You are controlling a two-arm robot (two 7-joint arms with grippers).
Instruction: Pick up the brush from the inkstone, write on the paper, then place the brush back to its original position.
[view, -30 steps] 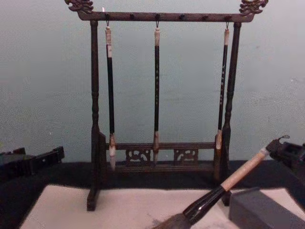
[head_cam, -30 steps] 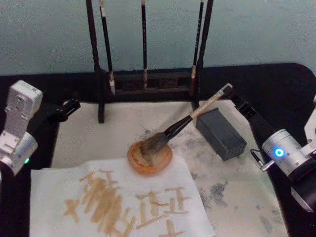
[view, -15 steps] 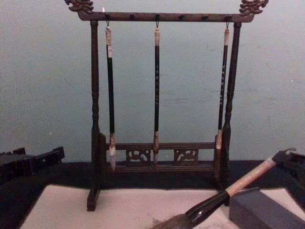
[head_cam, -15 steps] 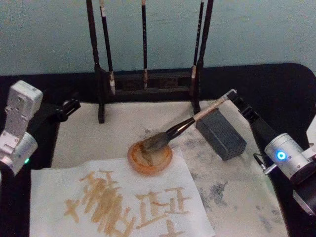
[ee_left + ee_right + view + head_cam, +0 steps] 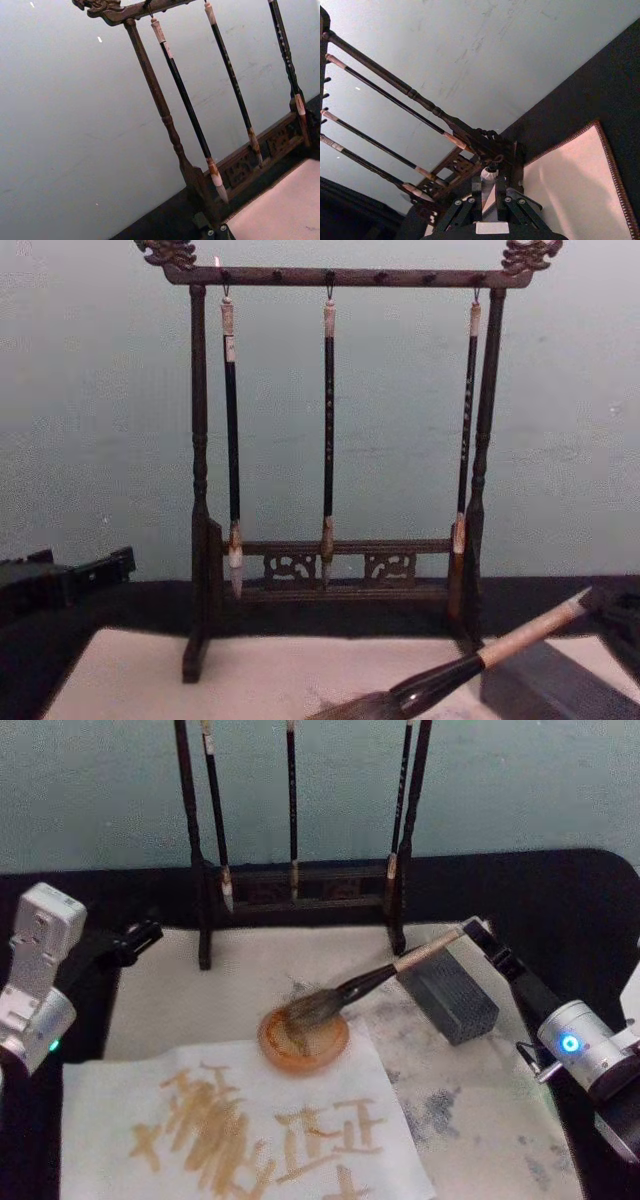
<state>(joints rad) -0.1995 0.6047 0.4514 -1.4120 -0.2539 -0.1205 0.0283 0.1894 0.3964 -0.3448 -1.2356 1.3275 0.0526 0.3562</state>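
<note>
- Right claw [image 5: 478, 932], right of centre in the head view, is closed on the top end of the thick calligraphy brush [image 5: 375, 978] with beige upper handle, black lower section and grey-brown bristles.
- Brush lies at a shallow slant: handle resting across the upper-left edge of the dark grey brick-like inkstone [image 5: 447, 990], bristle head down in the round orange-brown dish [image 5: 303, 1040] at frame centre.
- Chest view, lower right: brush [image 5: 480, 660] slanting low, inkstone [image 5: 545, 695] just below the handle.
- Large pale cream paper [image 5: 240, 1135] fills the lower left of the head view, carrying tan brush strokes; its upper right corner is just beside the dish.
- Paper, dish and inkstone sit on a stained cream felt mat [image 5: 480, 1110] on the black desk [image 5: 560, 900].
- Left claw [image 5: 140, 935], left edge of the head view, hangs beside the mat's corner; its fingers are open.
- Dark wooden rack [image 5: 335, 440] with three slim black brushes [image 5: 328, 430] hanging, at the back.
</note>
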